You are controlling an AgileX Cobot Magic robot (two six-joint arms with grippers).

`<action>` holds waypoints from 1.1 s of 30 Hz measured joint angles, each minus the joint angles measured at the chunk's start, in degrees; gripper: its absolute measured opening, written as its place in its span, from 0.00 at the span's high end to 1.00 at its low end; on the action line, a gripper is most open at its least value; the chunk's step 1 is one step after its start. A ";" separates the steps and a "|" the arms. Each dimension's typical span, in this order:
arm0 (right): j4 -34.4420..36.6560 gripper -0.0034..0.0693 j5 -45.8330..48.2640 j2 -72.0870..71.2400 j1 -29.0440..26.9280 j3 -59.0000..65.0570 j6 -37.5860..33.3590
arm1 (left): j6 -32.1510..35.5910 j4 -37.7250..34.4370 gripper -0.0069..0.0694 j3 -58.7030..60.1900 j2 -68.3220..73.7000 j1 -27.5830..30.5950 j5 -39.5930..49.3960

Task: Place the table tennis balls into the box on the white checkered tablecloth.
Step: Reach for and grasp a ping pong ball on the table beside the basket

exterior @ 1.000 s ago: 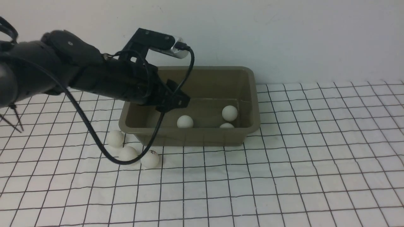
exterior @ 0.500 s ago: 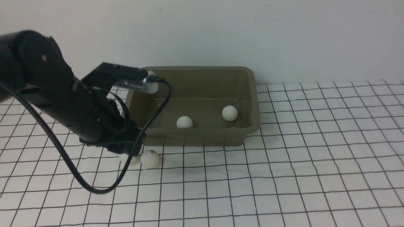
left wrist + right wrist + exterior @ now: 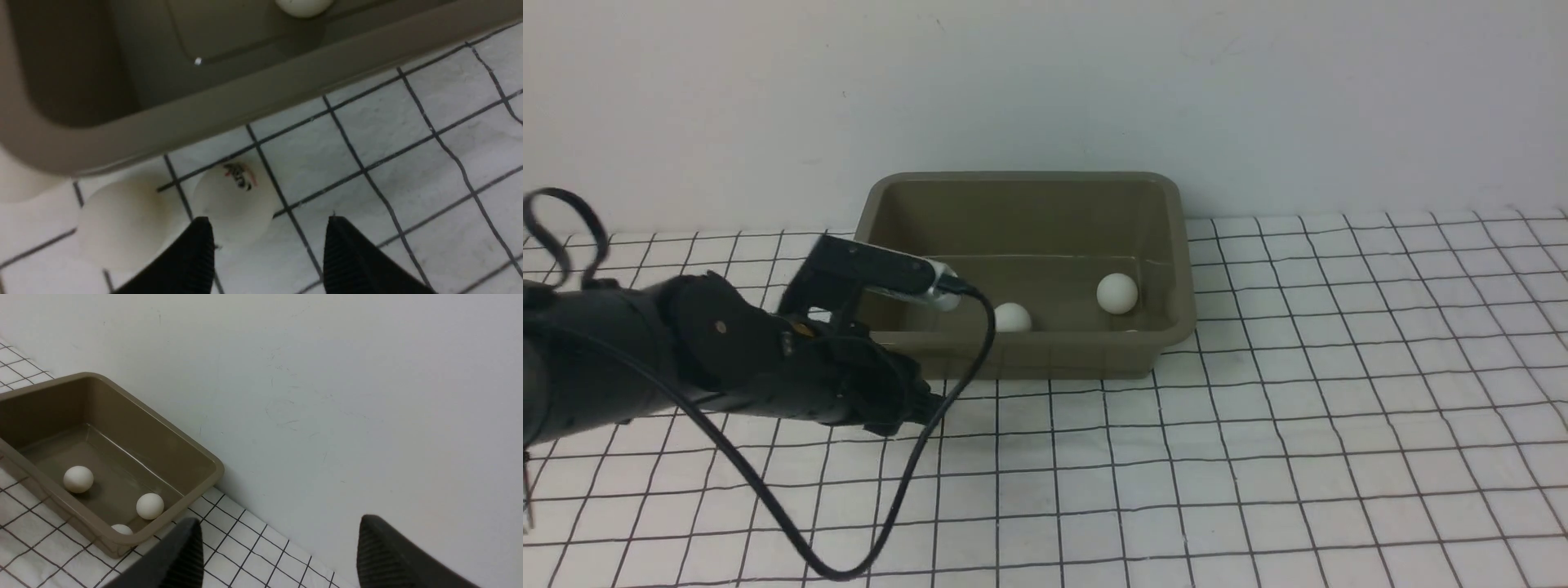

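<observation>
The olive-grey box (image 3: 1023,359) stands on the white checkered tablecloth (image 3: 1258,449) with two table tennis balls (image 3: 1011,317) (image 3: 1116,293) showing inside. In the left wrist view, a ball with a printed mark (image 3: 235,200) lies on the cloth just ahead of my open left gripper (image 3: 267,228), close to one fingertip (image 3: 202,241). A second ball (image 3: 122,222) lies beside it, and a third ball (image 3: 16,183) sits at the picture's edge under the box rim (image 3: 204,118). My right gripper (image 3: 280,526) is open and empty, up in the air, looking down at the box (image 3: 179,445) with three balls (image 3: 78,479) (image 3: 150,506) (image 3: 121,529).
My left arm (image 3: 727,367) lies low across the cloth at the box's near left corner, its cable (image 3: 849,563) looping toward the front edge. In the front view it hides the balls on the cloth. A plain wall (image 3: 1258,98) rises right behind the box.
My left arm has swung from above the box down to the cloth in front of its near left corner, covering the three loose balls. One ball inside the box rolled slightly right.
</observation>
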 joint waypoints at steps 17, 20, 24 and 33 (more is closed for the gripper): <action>0.00 0.32 -0.39 0.00 0.00 0.00 0.00 | 4.44 -5.79 0.30 0.00 10.89 -3.16 -8.77; 0.00 0.32 -0.39 0.00 0.00 0.00 0.00 | 4.44 -6.72 0.30 0.00 10.89 -3.16 -7.81; 0.00 0.32 -0.39 0.00 0.00 0.00 0.00 | 4.44 -8.73 0.30 0.00 9.80 -3.21 -3.68; 0.00 0.32 -0.39 0.00 0.00 0.00 0.00 | 6.04 -9.99 0.30 0.00 5.02 -3.26 -2.62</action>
